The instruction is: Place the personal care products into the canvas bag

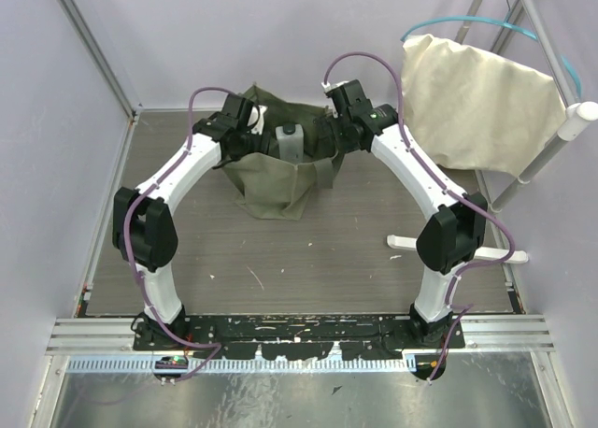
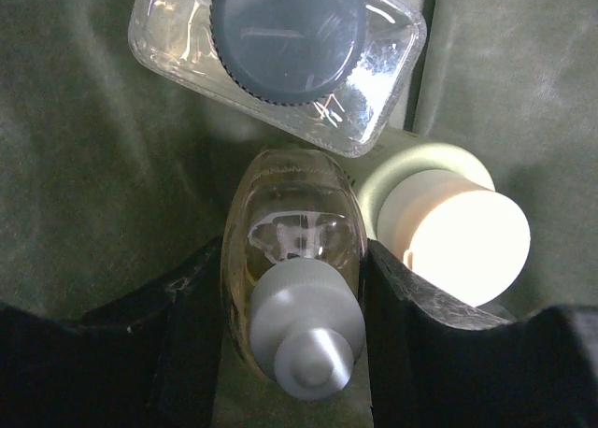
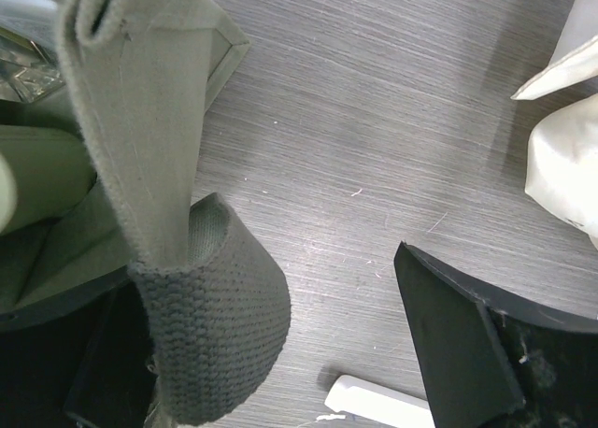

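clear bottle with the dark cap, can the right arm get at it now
Probably not. The right gripper is open astride the canvas bag's rim, the wall and strap handle between its fingers; the left gripper occupies the opening, shut on the amber bottle beside the clear bottle.

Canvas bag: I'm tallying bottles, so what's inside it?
Three show in the canvas bag: amber bottle held by the left gripper, clear bottle, yellow-green bottle. Anything beneath them is covered.
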`<state>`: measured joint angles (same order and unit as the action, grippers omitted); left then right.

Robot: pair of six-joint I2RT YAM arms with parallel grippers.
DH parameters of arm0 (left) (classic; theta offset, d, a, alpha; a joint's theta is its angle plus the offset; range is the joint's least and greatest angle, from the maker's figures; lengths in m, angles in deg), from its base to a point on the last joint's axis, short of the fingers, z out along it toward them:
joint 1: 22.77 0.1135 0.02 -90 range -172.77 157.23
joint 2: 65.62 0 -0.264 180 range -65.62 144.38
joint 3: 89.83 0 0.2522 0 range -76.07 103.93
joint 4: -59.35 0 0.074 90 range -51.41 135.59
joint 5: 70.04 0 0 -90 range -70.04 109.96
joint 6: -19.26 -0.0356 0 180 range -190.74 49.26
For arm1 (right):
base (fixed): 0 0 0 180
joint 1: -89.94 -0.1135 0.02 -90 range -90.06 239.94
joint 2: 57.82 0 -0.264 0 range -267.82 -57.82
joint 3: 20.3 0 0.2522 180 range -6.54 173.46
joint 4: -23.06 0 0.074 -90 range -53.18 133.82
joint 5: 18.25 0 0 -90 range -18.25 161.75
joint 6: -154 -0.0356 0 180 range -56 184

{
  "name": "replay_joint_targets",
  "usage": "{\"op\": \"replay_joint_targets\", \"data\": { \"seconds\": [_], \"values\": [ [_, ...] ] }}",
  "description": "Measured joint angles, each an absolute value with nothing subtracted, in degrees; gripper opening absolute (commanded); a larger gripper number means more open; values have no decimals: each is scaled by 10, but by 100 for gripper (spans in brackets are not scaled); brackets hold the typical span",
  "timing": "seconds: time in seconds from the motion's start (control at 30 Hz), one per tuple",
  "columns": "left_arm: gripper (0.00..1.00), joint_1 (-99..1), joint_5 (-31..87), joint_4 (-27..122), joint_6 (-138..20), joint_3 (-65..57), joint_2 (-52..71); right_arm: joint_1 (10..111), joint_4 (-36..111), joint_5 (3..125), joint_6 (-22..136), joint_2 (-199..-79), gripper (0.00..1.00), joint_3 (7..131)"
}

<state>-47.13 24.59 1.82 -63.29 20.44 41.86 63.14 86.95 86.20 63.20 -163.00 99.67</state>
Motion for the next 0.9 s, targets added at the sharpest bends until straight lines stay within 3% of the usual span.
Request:
{"op": "replay_joint_targets", "data": {
  "seconds": [0.13, 0.27, 0.3, 0.33, 0.9],
  "values": [
    [34, -470, 249, 21, -631, 201, 419, 632, 868, 862, 630, -1622, 100, 989],
    [66, -470, 251, 25, -631, 198, 419, 632, 866, 861, 629, -1621, 100, 988],
    [94, -470, 251, 26, -631, 196, 419, 632, 866, 861, 628, -1620, 100, 987],
    [99, -470, 251, 29, -630, 194, 419, 632, 866, 860, 628, -1620, 100, 987],
    [98, -477, 280, 17, -616, 243, 363, 632, 852, 829, 632, -1608, 100, 985]
  ]
}}
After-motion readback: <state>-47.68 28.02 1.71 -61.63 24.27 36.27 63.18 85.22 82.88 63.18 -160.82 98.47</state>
